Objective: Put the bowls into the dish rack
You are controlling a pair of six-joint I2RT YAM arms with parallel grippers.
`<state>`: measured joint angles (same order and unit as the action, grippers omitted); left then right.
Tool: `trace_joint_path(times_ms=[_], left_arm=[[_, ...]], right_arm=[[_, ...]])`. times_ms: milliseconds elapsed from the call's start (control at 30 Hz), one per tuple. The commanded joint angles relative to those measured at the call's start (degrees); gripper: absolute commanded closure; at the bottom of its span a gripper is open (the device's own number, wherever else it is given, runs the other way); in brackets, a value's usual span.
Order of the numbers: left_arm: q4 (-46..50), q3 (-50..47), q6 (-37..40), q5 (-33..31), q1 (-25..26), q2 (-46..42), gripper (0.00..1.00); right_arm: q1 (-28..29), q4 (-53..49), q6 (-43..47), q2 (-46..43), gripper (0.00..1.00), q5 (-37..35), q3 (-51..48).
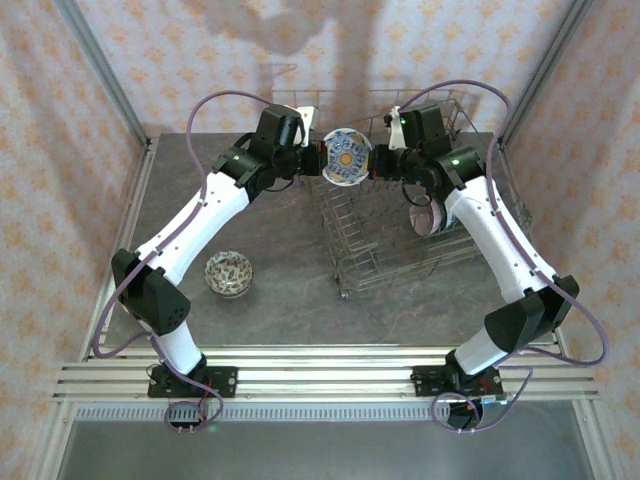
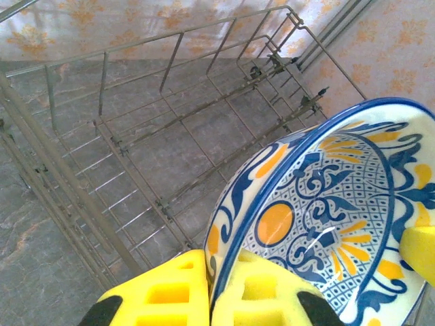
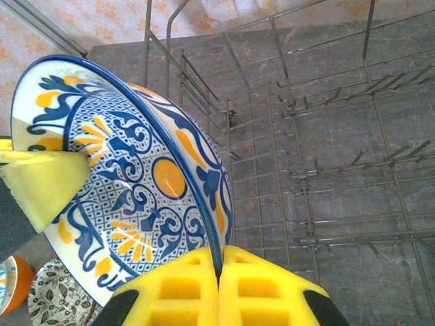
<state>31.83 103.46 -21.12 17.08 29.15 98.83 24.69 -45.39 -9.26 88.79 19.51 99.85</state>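
Overhead; opposed wrist close-ups sharing bowl (image 2: 326, 224)

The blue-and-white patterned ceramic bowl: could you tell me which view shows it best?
Right wrist: the blue-and-white patterned ceramic bowl shows nearly whole, pattern clear. Left wrist crops it; top external shows it small.

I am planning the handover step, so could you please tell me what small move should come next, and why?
Probably open the left gripper. It and the right gripper both clamp opposite rims of the blue-and-white bowl, on edge above the dish rack, which sits on the right arm's side; the right could then lower it alone.
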Motion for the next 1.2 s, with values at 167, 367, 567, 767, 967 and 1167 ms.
trace_joint_path(times_ms=[167, 367, 567, 767, 967, 1167], left_arm=[[-4.1, 1.8, -0.9, 2.7, 1.5, -0.4, 0.89], [-4.1, 1.5, -0.8, 2.4, 1.5, -0.3, 0.73], [-4.5, 1.1, -0.8, 2.0, 1.4, -0.3, 0.58], [-4.6, 0.6, -0.5, 0.7, 1.4, -0.9, 0.51], [-8.8, -4.6, -2.4, -1.3, 0.0, -4.1, 0.43], [-10.9, -7.0, -3.3, -1.7, -0.7, -5.0, 0.40]], right_arm=[[0.3, 3.0, -1.7, 0.9, 1.00, 1.3, -1.1], [0.3, 1.9, -2.1, 2.0, 1.00, 2.0, 0.4], [0.3, 2.9, -2.3, 1.7, 1.00, 1.2, 0.3], [0.3, 4.0, -3.0, 1.4, 1.00, -1.5, 0.6], [0.3, 6.0, -4.5, 1.7, 1.00, -4.4, 2.1], [0.3, 7.4, -5.4, 1.4, 1.00, -7.4, 1.3]])
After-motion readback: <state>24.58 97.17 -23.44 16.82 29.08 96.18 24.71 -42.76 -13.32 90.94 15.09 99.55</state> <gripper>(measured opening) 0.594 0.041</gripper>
